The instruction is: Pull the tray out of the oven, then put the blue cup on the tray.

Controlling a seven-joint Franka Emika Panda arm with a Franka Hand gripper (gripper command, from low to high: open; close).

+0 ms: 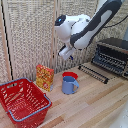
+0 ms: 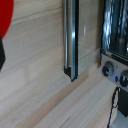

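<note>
The black and silver oven (image 1: 113, 56) stands at the exterior view's right. Its open glass door sticks out low from its front over the table. The blue cup (image 1: 69, 85) stands upright on the wood near the middle, handle toward the oven. My gripper (image 1: 66, 52) hangs in the air above the cup and holds nothing; its jaws are too small to read. The wrist view shows the oven's front with knobs (image 2: 108, 70) and a long dark bar with a silver edge (image 2: 71, 40) over the wood.
A red bowl (image 1: 70, 75) sits just behind the cup, and a red patch (image 2: 5, 17) fills one corner of the wrist view. A yellow-orange box (image 1: 44, 77) stands beside a large red basket (image 1: 22, 101). A slatted screen (image 1: 30, 30) backs the table.
</note>
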